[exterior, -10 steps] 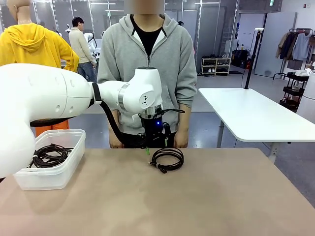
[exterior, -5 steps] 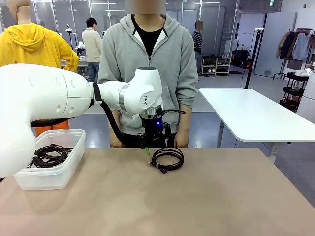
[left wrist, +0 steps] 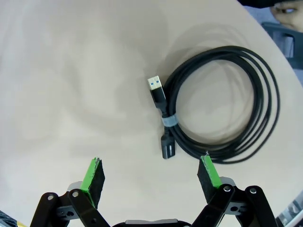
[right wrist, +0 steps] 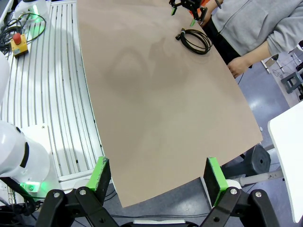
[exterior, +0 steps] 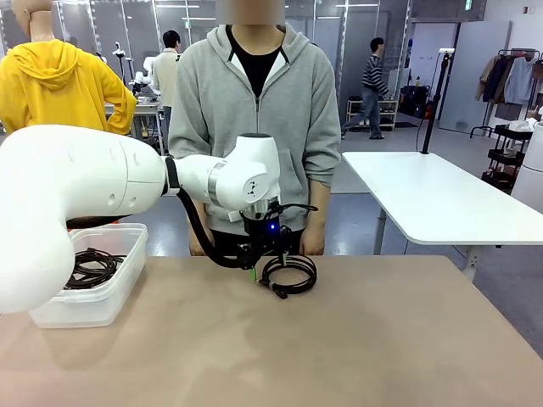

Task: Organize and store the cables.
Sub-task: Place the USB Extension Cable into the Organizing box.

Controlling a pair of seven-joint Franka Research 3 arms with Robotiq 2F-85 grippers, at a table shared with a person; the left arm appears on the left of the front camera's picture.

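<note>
One coiled cable (left wrist: 222,106) is left loose at the middle of the table (exterior: 356,339), near its far edge — thin black cord in a neat round loop, its USB plug pointing toward the upper left of the left wrist view. Others, tangled as far as you can tell, already lie in the clear plastic bin (exterior: 89,292) at left. Your left gripper (left wrist: 151,177) hovers just above the coil, jaws wide apart. The right gripper (right wrist: 158,179) idles off the table, jaws apart too.

A white table (exterior: 433,199) is standing at the right on a grey floor (exterior: 407,140) (quite shiny), and a clothes rack (exterior: 516,76) is standing behind.
</note>
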